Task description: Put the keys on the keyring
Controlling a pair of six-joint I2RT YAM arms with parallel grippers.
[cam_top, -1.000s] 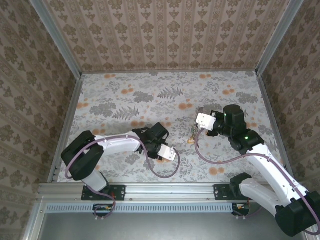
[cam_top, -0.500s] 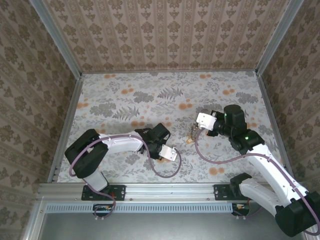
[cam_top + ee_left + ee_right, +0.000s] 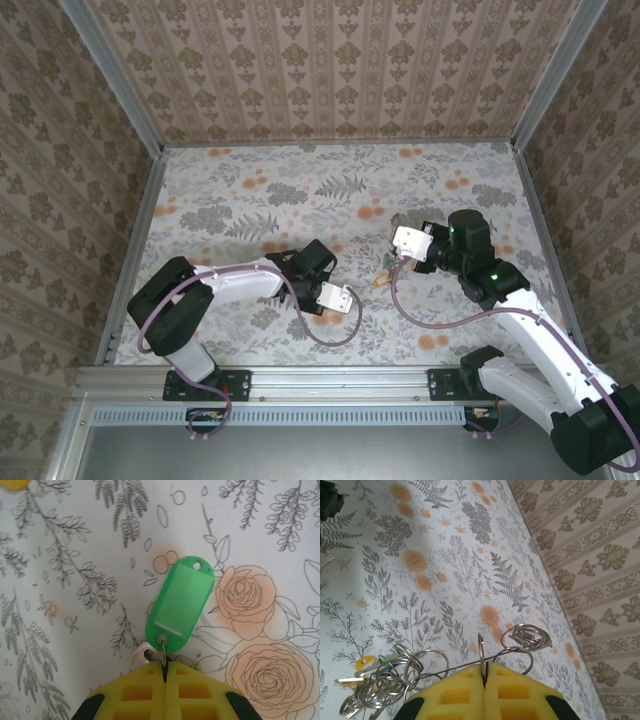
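Observation:
In the left wrist view my left gripper (image 3: 164, 666) is shut on the small split ring of a green key tag (image 3: 181, 602) lying flat on the floral table. A silver key blade (image 3: 142, 656) pokes out beside the pads. My right gripper (image 3: 484, 669) is shut on the keyring (image 3: 465, 664), a thin dark wire, with one split ring standing upright at the pads. Several silver rings (image 3: 526, 636) hang on its right side. More rings and a yellow key head (image 3: 365, 664) bunch on its left. From above, the right gripper (image 3: 403, 237) holds this bunch well above the table.
The floral table (image 3: 300, 190) is walled in by patterned panels on three sides; the right wall (image 3: 590, 555) is close to the right gripper. A yellow object (image 3: 12, 484) sits at the top left edge of the left wrist view. Purple cables loop beside both arms.
The left wrist has shifted slightly over the table. The right arm and its bunch of rings have hardly moved.

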